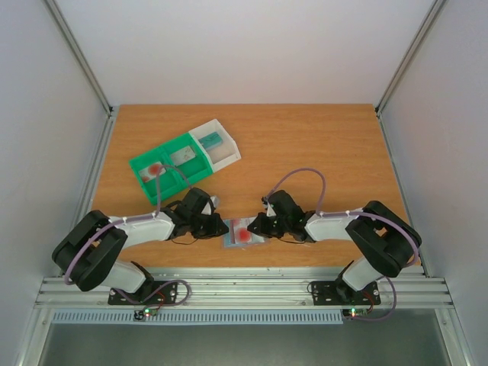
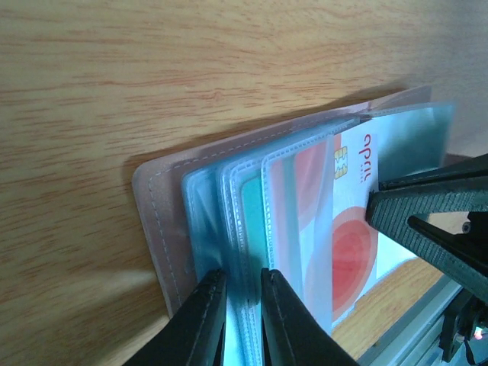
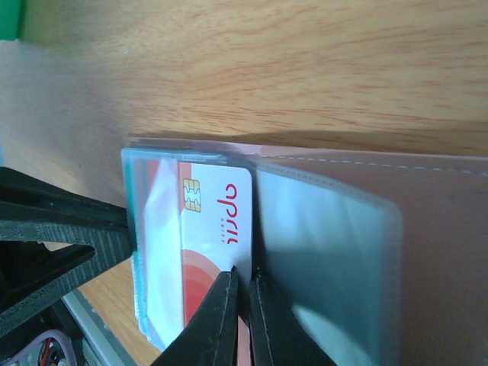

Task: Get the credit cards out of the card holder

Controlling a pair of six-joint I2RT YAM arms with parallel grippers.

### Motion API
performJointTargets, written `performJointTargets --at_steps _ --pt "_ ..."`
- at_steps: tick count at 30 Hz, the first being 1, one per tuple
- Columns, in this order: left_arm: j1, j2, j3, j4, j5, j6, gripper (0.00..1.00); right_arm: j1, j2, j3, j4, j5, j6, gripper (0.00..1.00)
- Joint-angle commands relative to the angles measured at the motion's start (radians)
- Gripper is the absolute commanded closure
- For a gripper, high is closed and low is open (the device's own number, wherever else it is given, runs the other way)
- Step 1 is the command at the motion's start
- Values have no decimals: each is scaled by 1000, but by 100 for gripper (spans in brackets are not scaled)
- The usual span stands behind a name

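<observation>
Evidently mid-extraction: the credit card (image 3: pixel 202 221) sat among the clear sleeves (image 2: pixel 206 221) of the card holder (image 1: pixel 244 232), which lay open near the table's (image 1: pixel 320 145) front edge. The right gripper (image 3: pixel 242 280) pinched the card's edge; the left gripper (image 2: pixel 242 280) clamped the holder by its sleeves. Next likely needed a straight outward pull.

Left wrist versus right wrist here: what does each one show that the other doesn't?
Only the left wrist: the left gripper pinching the clear plastic sleeves of the flat stitched bi-fold card holder, and the face of a greenish-teal card inside a sleeve. Only the right wrist: the right gripper shut on the edge of the white-and-red chip card. Both: that card, the holder lying open on the wooden table, and the opposite arm's black finger at the frame edge.
</observation>
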Motion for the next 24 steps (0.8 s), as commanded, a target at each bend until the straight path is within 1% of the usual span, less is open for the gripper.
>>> performJointTargets --at_steps 1,6,12,15,24 --pt "3 31 6 -30 -42 26 84 -36 20 -34 26 -28 -7 94" --pt "3 31 10 -32 -48 33 84 -51 38 -58 79 -55 11 95" --pt "3 27 8 -31 -48 31 84 -55 31 -75 109 -65 12 99" --pt "3 28 8 -29 -43 27 84 -60 15 -99 160 -77 20 99" --pt "3 34 11 -32 -48 29 84 -90 1 -119 154 -91 17 99"
